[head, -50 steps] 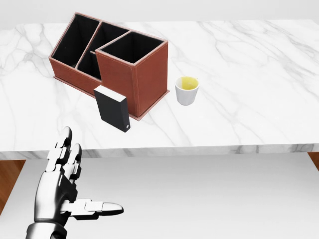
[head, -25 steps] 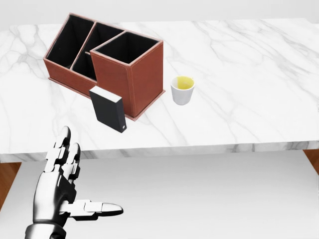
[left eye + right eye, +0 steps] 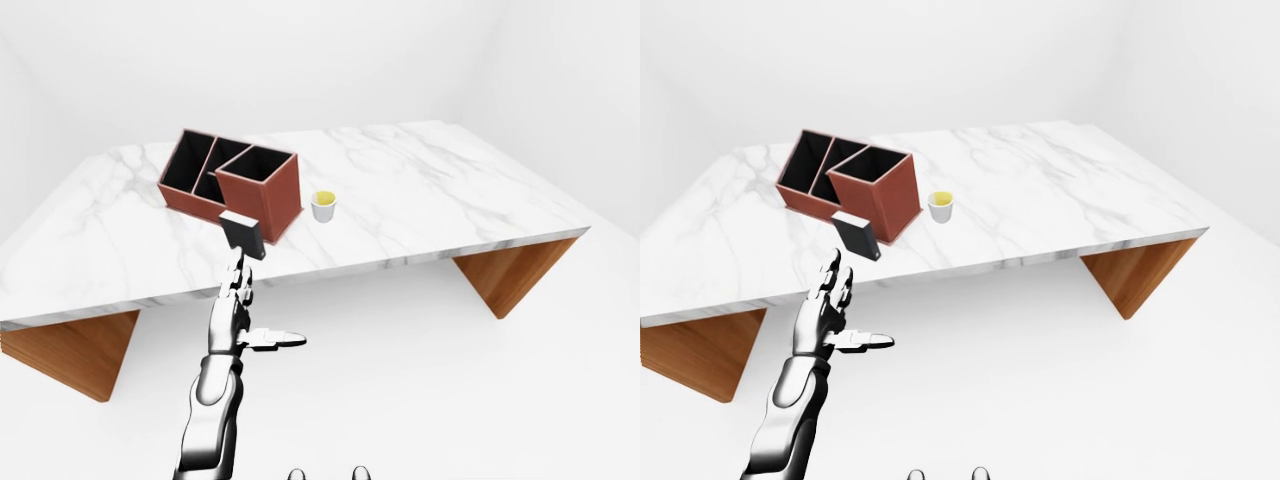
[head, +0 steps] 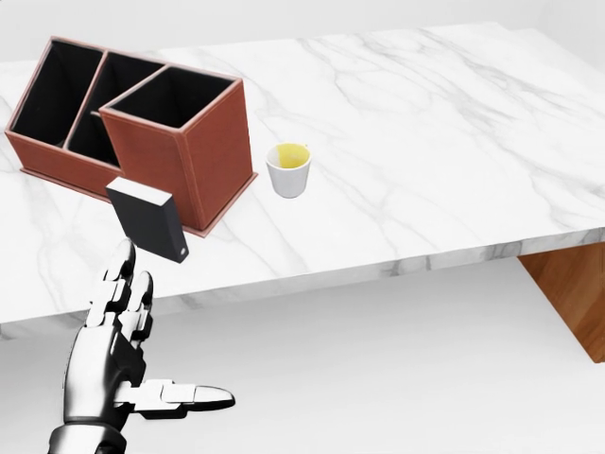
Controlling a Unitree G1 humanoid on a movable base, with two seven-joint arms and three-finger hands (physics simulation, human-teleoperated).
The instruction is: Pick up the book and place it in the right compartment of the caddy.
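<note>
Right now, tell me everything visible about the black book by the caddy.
The black book is a plain, matte, thick rectangular volume with a small pale mark near its lower corner. It stands upright on the white marble table, tilted slightly, beside the reddish-brown three-compartment caddy; contact with it can't be confirmed. The open left hand is below it, not touching.

Close to the head view's left edge: the caddy (image 4: 57, 161). Hiding behind the left hand (image 3: 232, 315): the book's (image 3: 243, 234) lower corner.
</note>
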